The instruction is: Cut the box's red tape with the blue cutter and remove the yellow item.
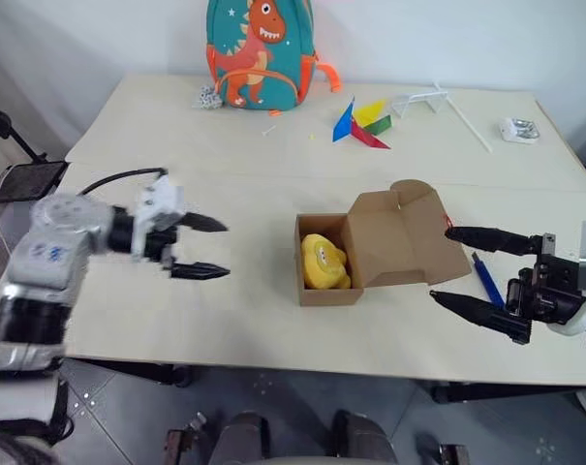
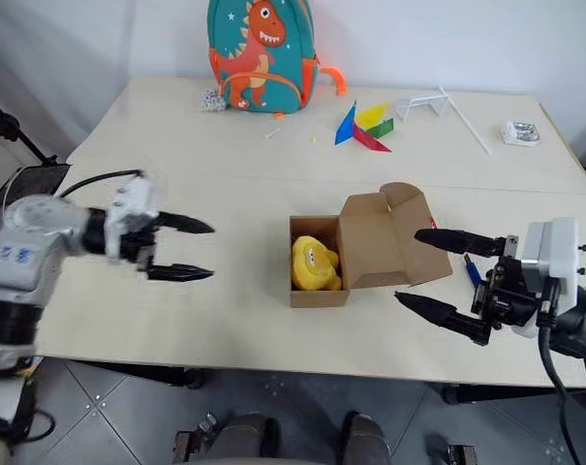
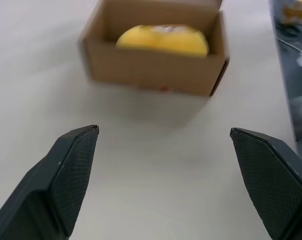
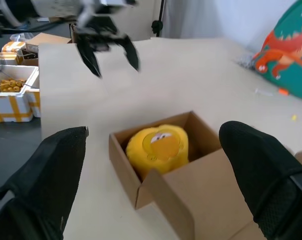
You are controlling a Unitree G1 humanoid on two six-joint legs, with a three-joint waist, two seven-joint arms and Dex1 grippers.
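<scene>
The brown box (image 1: 329, 289) stands mid-table with its lid (image 1: 401, 237) thrown open to the right. Inside lies the fluffy yellow item (image 1: 324, 262), which also faces me in the left wrist view (image 3: 163, 40). A sliver of red tape (image 1: 447, 222) shows at the lid's outer edge. The blue cutter (image 1: 487, 280) lies flat on the table just right of the lid. My left gripper (image 1: 225, 250) hovers open, well left of the box and pointing at it. On the other side my right gripper (image 1: 441, 263) is open too, its fingers flanking the lid's right edge without touching it.
A teal dinosaur backpack (image 1: 261, 48) stands at the table's back edge. A paper pinwheel (image 1: 365, 121) on a white stick (image 1: 464, 118) lies behind the box, and a small white object (image 1: 518, 129) sits at the back right. White and yellow crates (image 4: 11, 95) stand beyond the table's left end.
</scene>
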